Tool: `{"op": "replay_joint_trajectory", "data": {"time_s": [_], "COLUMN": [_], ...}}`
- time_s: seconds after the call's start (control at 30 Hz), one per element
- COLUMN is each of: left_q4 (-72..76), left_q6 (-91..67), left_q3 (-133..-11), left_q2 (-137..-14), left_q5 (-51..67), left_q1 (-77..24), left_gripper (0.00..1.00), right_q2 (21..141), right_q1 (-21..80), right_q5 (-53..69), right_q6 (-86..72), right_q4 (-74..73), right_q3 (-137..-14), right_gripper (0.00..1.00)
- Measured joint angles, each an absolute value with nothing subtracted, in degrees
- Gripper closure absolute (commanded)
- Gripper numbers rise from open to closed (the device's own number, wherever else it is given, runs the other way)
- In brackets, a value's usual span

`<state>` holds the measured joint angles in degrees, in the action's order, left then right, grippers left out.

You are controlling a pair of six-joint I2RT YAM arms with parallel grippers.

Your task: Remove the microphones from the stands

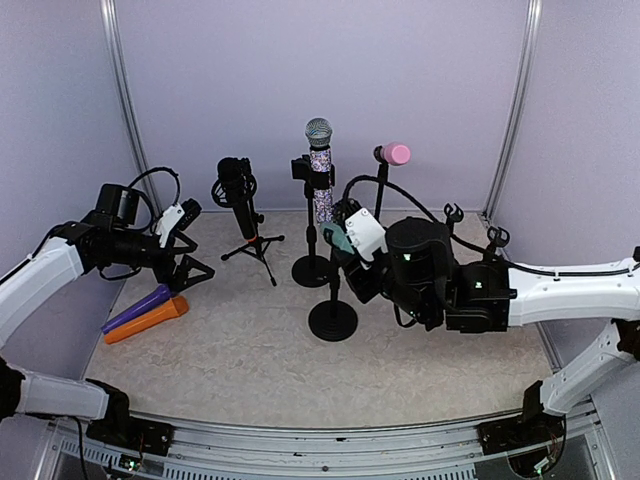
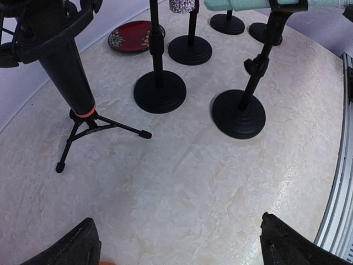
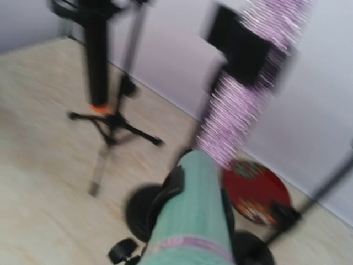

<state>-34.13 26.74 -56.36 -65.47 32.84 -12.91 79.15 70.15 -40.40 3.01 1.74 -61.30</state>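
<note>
The mic (image 1: pixel 334 238) is pale teal-green, a smooth round barrel with a thin pinkish band (image 3: pixel 186 243) around it. It sits in the black clip (image 3: pixel 170 194) at the top of the stand (image 1: pixel 334 285), lying close to level. In the top view its visible end points left, and its other end is hidden. The stand is a slim black pole, upright, with a joint knob (image 2: pixel 255 63) partway up and a round black base (image 1: pixel 333 320). The base rests flat on the table (image 1: pixel 220 370), near the middle.
</note>
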Motion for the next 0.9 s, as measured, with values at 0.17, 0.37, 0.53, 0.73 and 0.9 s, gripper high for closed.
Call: {"op": "replay_joint_trajectory", "data": {"time_s": [0.17, 0.37, 0.53, 0.73, 0.9], "left_q4": [-33.7, -32.2, -30.6, -29.7, -29.0], "left_q6": [25.7, 24.6, 23.6, 21.9, 20.6], "left_q3": [-56.3, -56.1, -55.9, -56.6, -56.6], "left_q2": [-65.3, -65.3, -66.0, -69.0, -69.7], "left_q5": [34.4, 35.8, 36.4, 36.6, 35.1], "left_q1": [-12.9, -15.9, -18.0, -19.2, -19.7], "left_gripper": [0.06, 0.08, 0.11, 0.19, 0.33], "right_q2": [87.0, 94.4, 100.2, 106.7, 109.0], "right_q1": [72.5, 74.3, 75.6, 77.8, 78.7], "right_q5": [-36.5, -32.1, -31.6, -32.1, -32.5], "right_q6": [5.4, 7.0, 7.9, 9.0, 9.0], "right_q4": [4.9, 7.1, 8.2, 9.3, 9.4], "right_q3": [-68.6, -75.5, -81.3, -88.3, -91.4], "right_gripper": [1.00, 1.00, 1.00, 1.00, 1.00]}}
